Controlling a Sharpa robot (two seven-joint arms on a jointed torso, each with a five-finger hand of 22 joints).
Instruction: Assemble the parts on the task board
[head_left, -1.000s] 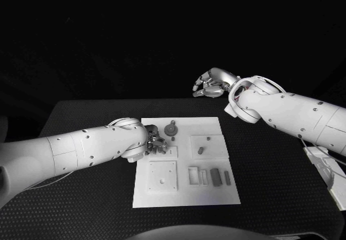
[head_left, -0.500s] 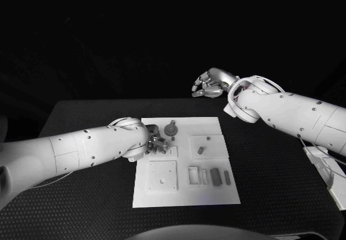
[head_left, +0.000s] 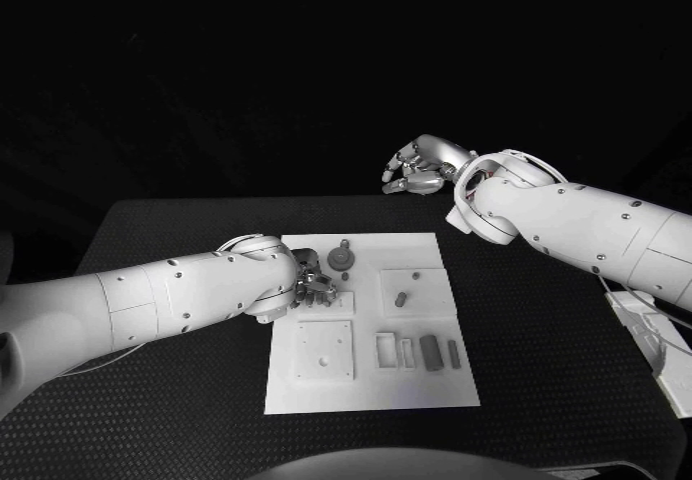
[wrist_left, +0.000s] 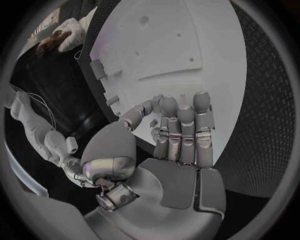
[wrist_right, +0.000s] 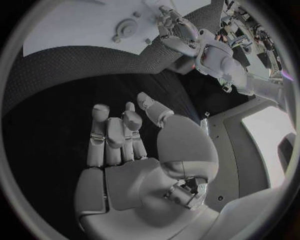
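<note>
A black table (head_left: 173, 400) with a textured top is seen against a dark background, and the white task board (head_left: 368, 395) is laid at its middle, its long sides running from near to far. No writing or label can be made out on the board or the arms.

On the near part of the board a square raised plate (head_left: 325, 350) is set at the left, and to its right two small open frames (head_left: 389, 350) and two dark parts (head_left: 430, 353) are ranged in a row towards the right edge. Bare board is left in front of these, and wide strips of table are left free on the near side and on both sides of the board.

Farther on, a square block with a dark peg (head_left: 404, 293) is placed right of centre. The left hand (head_left: 313, 285) is held over the board's left edge at mid-length, beside this block and just near of a round part (head_left: 340, 258) standing towards the far edge. In the left wrist view its fingers (wrist_left: 181, 132) are curled together above the white surface; whether a part is pinched under them cannot be told.

The right hand (head_left: 421, 168) is raised beyond the far edge of the table, well apart from the board, its fingers (wrist_right: 112, 135) bent loosely inward with nothing held.
</note>
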